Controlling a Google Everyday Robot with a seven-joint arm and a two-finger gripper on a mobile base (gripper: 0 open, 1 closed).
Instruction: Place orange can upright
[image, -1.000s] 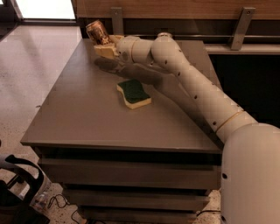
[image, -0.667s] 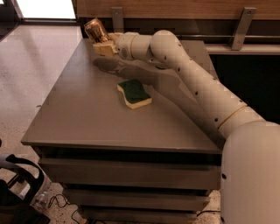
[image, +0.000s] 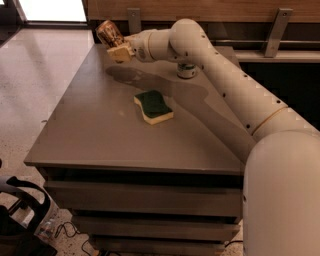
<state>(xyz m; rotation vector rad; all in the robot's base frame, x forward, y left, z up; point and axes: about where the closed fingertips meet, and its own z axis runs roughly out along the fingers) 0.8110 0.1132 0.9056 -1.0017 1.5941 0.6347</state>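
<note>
Orange can (image: 110, 34) tilted, held above table (image: 90, 130) at far 11 o'clock corner. Gripper (image: 119, 50) clamped on can's lower end, fingers tight against it. Green-and-yellow sponge (image: 153, 106) flat near table centre. White-and-green can (image: 186, 71) at 1 o'clock from sponge, partly hidden behind arm.

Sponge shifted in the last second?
No. The sponge lies where it was, judged against the table edges. The gripper, above the table's far left corner, holds the orange can tilted.
</note>
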